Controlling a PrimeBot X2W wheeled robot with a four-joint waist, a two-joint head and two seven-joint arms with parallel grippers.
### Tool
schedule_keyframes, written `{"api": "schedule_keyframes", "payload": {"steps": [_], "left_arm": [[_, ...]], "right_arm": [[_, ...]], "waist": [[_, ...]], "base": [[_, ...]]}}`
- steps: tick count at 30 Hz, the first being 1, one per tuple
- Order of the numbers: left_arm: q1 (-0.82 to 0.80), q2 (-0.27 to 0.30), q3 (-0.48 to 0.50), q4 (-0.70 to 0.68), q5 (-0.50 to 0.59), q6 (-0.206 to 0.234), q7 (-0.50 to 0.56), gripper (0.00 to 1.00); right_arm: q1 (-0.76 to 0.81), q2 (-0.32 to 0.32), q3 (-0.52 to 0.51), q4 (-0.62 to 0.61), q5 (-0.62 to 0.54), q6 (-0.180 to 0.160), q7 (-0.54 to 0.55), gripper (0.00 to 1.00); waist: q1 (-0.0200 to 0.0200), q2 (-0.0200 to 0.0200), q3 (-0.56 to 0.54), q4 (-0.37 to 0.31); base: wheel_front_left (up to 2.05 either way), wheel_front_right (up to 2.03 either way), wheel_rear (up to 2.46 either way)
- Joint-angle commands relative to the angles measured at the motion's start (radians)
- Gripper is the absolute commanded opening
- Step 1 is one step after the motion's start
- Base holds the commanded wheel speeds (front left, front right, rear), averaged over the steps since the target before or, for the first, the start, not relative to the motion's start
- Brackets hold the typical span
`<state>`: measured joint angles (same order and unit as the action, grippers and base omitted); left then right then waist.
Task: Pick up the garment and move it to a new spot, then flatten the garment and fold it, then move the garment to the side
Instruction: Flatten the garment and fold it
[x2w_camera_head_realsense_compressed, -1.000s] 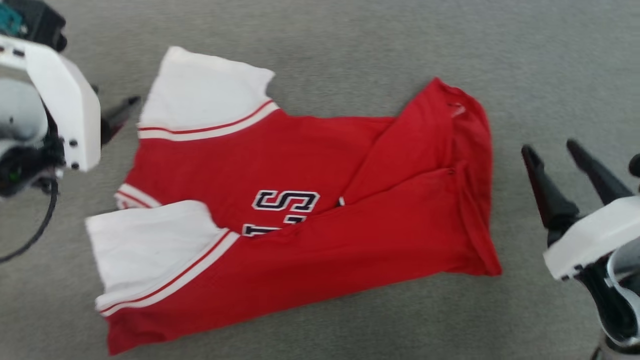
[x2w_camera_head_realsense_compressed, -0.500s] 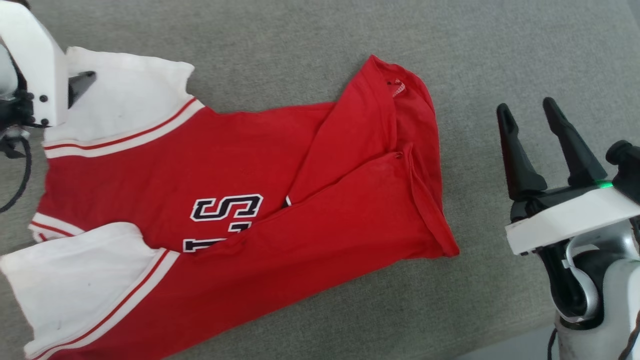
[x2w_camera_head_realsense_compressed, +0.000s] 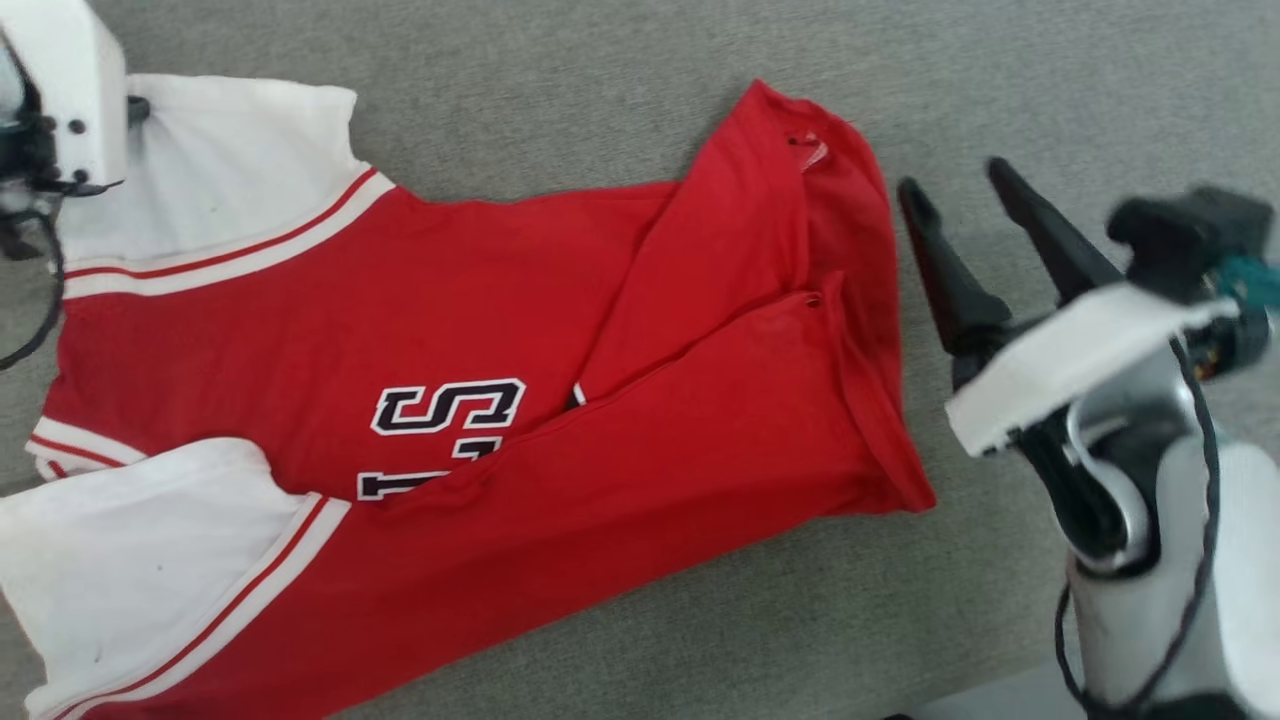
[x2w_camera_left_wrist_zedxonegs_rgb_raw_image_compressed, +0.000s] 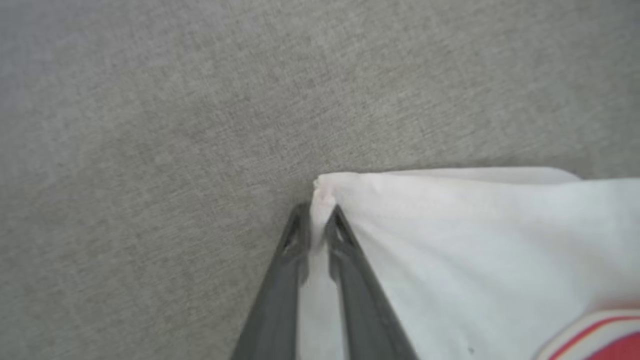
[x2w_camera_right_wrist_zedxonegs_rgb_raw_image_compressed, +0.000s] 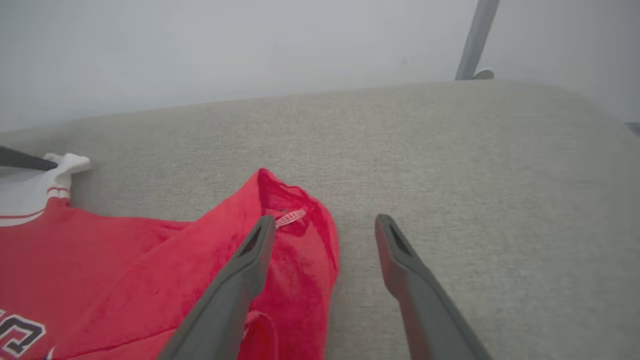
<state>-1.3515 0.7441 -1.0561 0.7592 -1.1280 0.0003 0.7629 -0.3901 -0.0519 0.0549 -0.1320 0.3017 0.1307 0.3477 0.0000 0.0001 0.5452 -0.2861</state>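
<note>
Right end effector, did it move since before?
Yes. In the head view the right end effector has swung left, toward the red hem of the garment. The strip of grey surface between them is much narrower.

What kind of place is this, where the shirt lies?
Probably an indoor room: the garment lies on a grey upholstered surface, like a sofa or mattress, before a plain pale wall.

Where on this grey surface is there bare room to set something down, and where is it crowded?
Bare grey surface runs beyond the far edge of the garment, and along its near edge. Crowded: the open right gripper beside the red hem; the left gripper pinching the white sleeve corner.
</note>
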Motion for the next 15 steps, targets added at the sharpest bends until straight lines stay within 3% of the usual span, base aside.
{"api": "schedule_keyframes", "payload": {"steps": [1, 15], "left_arm": [[0.059, -0.028, -0.035, 0.029, -0.004, -0.005, 0.023, 0.00], [0.001, -0.108, -0.027, 0.068, 0.014, -0.038, -0.043, 0.00]], "right_arm": [[-0.049, 0.000, 0.003, 0.030, 0.008, 0.000, 0.043, 1.00], [-0.396, -0.041, 0.107, 0.379, -0.020, 0.000, 0.444, 1.00]], "waist": [[0.0000, -0.0001, 0.009, 0.014], [0.0000, -0.0001, 0.024, 0.101]], "base": [[0.00, 0.00, 0.00], [0.00, 0.00, 0.00]]}}
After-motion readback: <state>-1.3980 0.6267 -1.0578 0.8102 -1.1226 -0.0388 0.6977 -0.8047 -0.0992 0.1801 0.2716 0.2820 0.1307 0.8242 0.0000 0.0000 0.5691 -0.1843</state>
